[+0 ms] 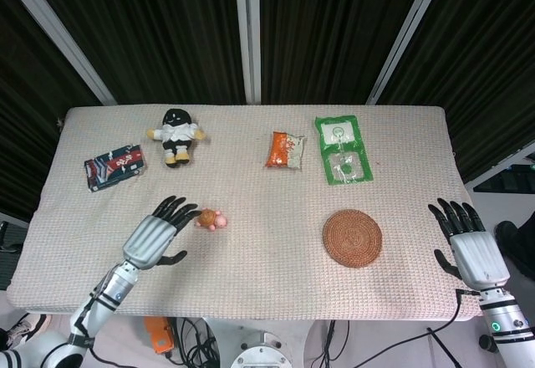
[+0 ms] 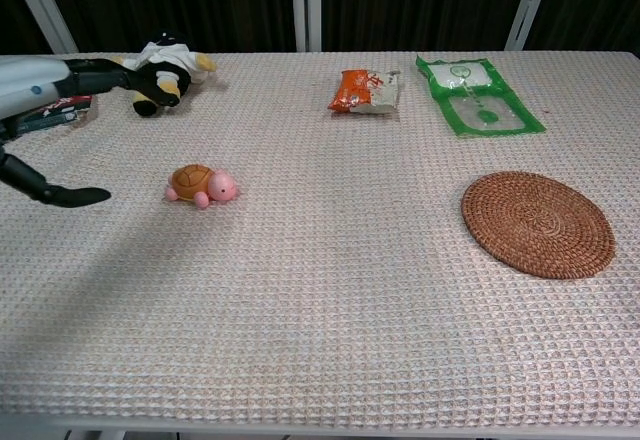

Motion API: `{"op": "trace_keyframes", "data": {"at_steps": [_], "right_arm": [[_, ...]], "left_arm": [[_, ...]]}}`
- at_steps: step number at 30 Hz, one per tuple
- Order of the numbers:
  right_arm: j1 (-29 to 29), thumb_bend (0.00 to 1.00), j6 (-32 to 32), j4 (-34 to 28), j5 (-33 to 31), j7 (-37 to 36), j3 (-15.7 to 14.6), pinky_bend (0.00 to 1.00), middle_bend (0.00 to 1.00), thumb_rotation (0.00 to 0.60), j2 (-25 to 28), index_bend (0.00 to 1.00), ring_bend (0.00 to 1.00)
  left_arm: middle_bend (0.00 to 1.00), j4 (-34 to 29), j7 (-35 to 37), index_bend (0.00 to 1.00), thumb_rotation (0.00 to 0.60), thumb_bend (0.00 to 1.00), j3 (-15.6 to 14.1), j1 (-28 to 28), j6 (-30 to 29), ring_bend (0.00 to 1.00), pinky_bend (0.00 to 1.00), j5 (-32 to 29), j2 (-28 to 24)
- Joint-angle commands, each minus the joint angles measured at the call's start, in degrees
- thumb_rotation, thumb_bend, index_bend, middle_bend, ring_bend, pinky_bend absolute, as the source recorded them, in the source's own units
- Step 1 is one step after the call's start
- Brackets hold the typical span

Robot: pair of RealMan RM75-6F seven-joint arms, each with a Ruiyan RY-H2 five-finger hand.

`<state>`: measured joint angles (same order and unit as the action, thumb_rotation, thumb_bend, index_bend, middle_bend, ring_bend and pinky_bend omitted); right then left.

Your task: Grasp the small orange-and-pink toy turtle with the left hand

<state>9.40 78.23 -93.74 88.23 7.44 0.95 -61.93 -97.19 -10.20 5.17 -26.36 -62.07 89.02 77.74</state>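
The small toy turtle [image 1: 211, 218] [image 2: 202, 184], orange shell and pink head, lies on the white woven table cover left of centre. My left hand [image 1: 157, 234] [image 2: 55, 110] hovers just to its left, fingers spread and reaching toward the turtle, thumb apart below; it holds nothing. Its fingertips [image 1: 191, 212] come close to the shell without clearly touching it. My right hand [image 1: 466, 240] hovers open at the table's right edge, fingers spread, far from the turtle.
A plush doll [image 1: 176, 133] and a dark snack packet [image 1: 114, 166] lie at the back left. An orange snack bag [image 1: 285, 149] and a green packet [image 1: 342, 149] sit at the back. A round woven coaster [image 1: 352, 237] lies right of centre.
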Motion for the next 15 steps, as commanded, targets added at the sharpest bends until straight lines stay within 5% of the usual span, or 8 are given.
{"op": "trace_keyframes", "data": {"at_steps": [1, 15], "right_arm": [[0.06, 0.27, -0.25, 0.25, -0.18, -0.19, -0.01, 0.00, 0.00, 0.600, -0.08, 0.00, 0.00], [-0.03, 0.27, -0.19, 0.74, 0.25, -2.05, -0.21, 0.00, 0.00, 0.600, 0.97, 0.00, 0.00]], "left_arm": [[0.12, 1.82, -2.01, 0.16, 0.600, 0.24, 1.65, -2.63, 2.62, 0.00, 0.01, -2.51, 2.95], [0.14, 9.89, -10.05, 0.18, 0.600, 0.25, 5.46, -11.83, 13.03, 0.00, 0.02, -16.80, 11.15]]}}
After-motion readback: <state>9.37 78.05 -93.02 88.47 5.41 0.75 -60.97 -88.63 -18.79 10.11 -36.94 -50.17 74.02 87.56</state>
